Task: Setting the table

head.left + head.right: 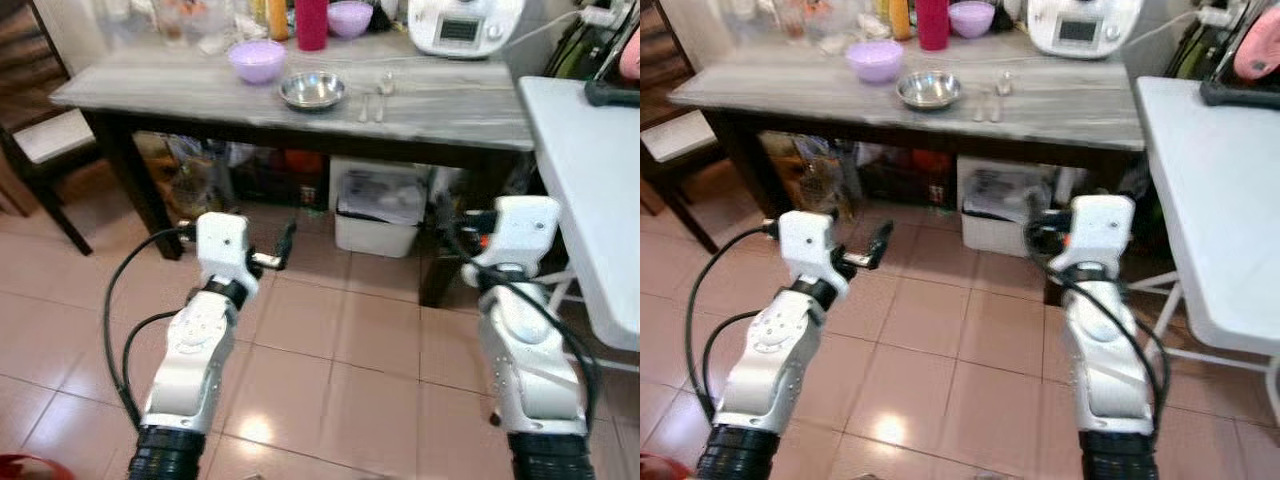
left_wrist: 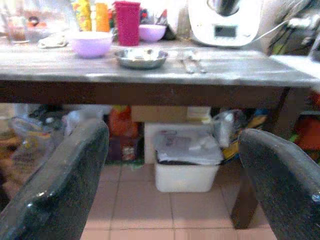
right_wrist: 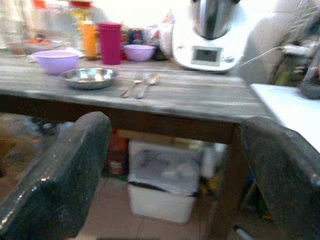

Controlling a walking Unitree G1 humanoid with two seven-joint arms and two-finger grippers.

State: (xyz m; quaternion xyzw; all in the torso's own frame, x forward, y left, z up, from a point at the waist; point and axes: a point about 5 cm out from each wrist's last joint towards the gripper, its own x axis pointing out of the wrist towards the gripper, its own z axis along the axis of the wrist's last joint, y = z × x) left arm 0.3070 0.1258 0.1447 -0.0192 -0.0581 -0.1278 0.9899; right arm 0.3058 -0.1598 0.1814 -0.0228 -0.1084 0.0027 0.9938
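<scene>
White arms reach out over the tile floor, and the left gripper (image 2: 170, 185) and right gripper (image 3: 175, 175) are both spread wide and hold nothing. Farther off at twelve o'clock, well apart from them, the steel bowl (image 1: 313, 90) sits on the grey table (image 1: 440, 110), the fork and spoon (image 1: 377, 97) just beside it at three o'clock and the purple bowl (image 1: 257, 60) at ten o'clock. It looks like the robot is only walking up, so next it should step closer and bring a gripper over the table.
</scene>
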